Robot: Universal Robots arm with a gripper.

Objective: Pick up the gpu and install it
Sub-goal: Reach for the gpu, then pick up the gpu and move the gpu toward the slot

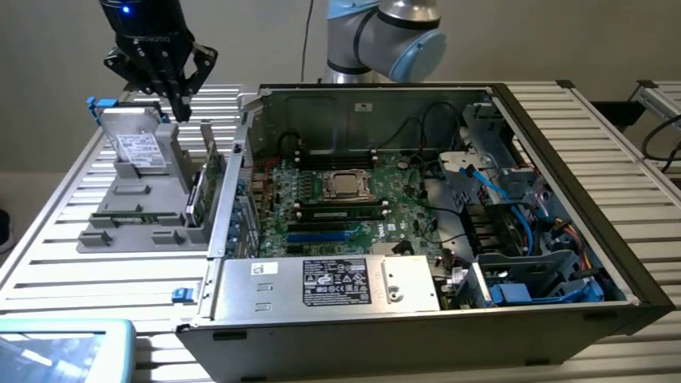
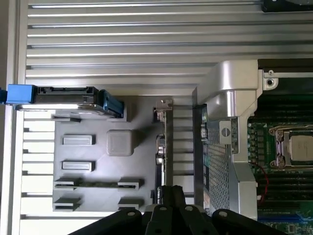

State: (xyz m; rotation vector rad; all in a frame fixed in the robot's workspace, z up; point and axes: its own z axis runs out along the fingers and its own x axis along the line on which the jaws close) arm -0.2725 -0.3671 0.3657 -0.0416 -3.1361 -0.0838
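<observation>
The gpu [image 1: 202, 171] stands on its edge in a slot on the side of the grey holder [image 1: 133, 227] nearest the computer case. In the wrist view the gpu [image 2: 167, 142] appears as a thin green strip with its metal bracket at one end. My gripper [image 1: 181, 110] hangs above the holder, over the gpu's line and clear of it. The gripper [image 2: 171, 190] is shut with nothing in it, its fingertips pressed together over the card's end.
A silver hard drive [image 1: 139, 148] with blue tabs leans in the holder's far slot. A green memory stick [image 2: 98, 184] lies in a lower slot. The open computer case [image 1: 553, 120] shows its motherboard [image 1: 330, 203], CPU socket [image 2: 296, 149] and blue cables. A slatted metal table [image 1: 64, 279] lies underneath.
</observation>
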